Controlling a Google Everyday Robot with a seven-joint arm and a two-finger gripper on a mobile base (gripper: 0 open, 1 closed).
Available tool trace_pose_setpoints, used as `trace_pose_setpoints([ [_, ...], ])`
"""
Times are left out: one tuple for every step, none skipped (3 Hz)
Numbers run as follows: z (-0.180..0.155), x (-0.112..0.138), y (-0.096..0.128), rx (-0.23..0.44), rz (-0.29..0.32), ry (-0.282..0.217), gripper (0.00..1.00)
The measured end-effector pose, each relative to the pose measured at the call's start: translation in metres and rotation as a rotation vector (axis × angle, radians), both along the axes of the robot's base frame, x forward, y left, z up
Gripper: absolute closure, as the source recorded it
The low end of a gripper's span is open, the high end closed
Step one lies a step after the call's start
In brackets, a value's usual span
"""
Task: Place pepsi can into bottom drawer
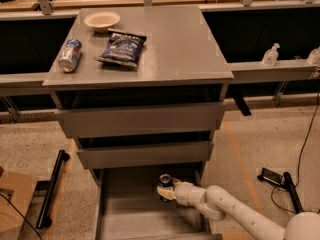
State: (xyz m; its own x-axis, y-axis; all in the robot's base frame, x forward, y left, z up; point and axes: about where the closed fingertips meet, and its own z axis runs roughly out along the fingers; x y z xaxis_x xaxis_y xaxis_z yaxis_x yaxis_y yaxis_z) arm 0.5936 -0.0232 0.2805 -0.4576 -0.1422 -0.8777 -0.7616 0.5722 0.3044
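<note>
The bottom drawer (130,219) is pulled out at the foot of the grey cabinet, a wide shallow grey tray. My white arm reaches in from the lower right. My gripper (165,192) is inside the drawer near its back right part, with its fingers closed around the pepsi can (165,181). The can is dark with a silver top and stands upright in the drawer, close to the drawer floor.
On the cabinet top lie a silver and light-blue can (70,55) on its side, a dark blue chip bag (121,48) and a white bowl (102,20). Two closed grey drawers (140,120) sit above. A black bar (52,189) lies on the floor at left, cables at right.
</note>
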Motion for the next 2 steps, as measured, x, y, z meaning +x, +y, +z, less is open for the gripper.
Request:
trace_pose_setpoints([
  [-0.026, 0.008, 0.008, -0.011, 0.011, -0.041, 1.00],
  [-0.045, 0.014, 0.025, -0.010, 0.031, -0.064, 1.00],
])
